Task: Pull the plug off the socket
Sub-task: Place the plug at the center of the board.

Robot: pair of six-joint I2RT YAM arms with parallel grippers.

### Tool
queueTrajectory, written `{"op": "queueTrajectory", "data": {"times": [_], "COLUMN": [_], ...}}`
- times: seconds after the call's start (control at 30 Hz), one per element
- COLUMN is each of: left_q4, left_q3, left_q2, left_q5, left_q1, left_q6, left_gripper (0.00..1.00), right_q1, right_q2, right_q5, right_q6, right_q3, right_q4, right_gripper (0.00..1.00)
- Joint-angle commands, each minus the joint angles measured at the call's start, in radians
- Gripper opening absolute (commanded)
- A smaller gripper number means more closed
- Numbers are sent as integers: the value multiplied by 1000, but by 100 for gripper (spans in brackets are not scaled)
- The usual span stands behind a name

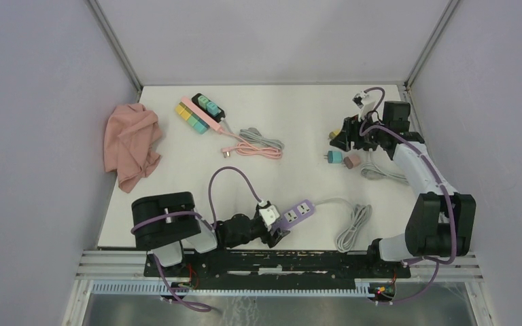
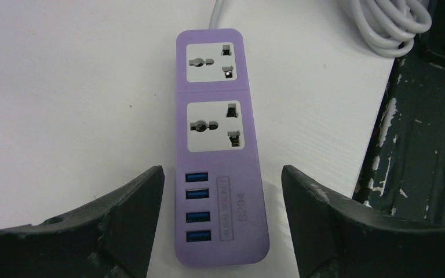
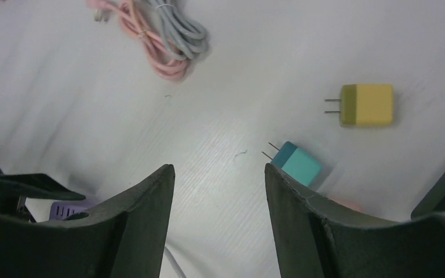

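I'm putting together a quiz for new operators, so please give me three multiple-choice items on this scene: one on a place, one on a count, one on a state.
1. Where does the pink cloth lie?
A. by the left edge of the table
B. by its right edge
C. in its middle

2. How many blue USB ports does the purple power strip have?
A. two
B. four
C. six

3. How do the strip's two sockets stand?
A. both empty
B. one holds a plug
C. both hold plugs

Answers:
1 A, the top view shows it crumpled at the left edge.
2 B, the left wrist view shows four in a column.
3 A, no plug sits in either.
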Motion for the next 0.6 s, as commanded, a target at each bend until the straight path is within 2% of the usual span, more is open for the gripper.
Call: {"op": "queueTrajectory", "data": {"times": [0.0, 0.13, 0.23, 0.3, 0.37, 0.4, 0.43, 0.5, 0.53, 0.57], "left_q4": [-85, -236, -329, -366, -385, -390, -399, -420, -437, -459], "left_q3": [39, 71, 83, 80, 62, 52, 40, 22, 18, 16], "left_q2": [-104, -220, -320, -397, -477, -520, -565, -655, -700, -741], "left_q5": [0, 12, 13, 14, 8, 1, -10, -36, -47, -58], "left_q1": [4, 5, 4, 4, 4, 4, 5, 5, 9, 14], "left_q6": [-86, -111, -126, -141, -157, -163, -170, -181, -189, -199], "left_gripper": [84, 88, 89, 90, 94, 96, 99, 99, 99, 99], "right_q1": [-3, 1, 19, 35, 54, 61, 66, 77, 89, 110], "right_q2": [-20, -47, -127, -190, -243, -257, -254, -209, -181, -148], "right_q5": [-194, -271, -318, -356, -407, -440, -474, -542, -563, -565], "right_q6": [-297, -412, -516, -611, -749, -830, -889, -981, -1066, -1236], "right_q3": [99, 120, 79, 46, 17, 13, 23, 46, 66, 99], "right_q4": [-248, -332, -328, -335, -388, -435, -497, -627, -730, -874], "right_gripper": [65, 65, 69, 78, 94, 99, 100, 100, 100, 100]}}
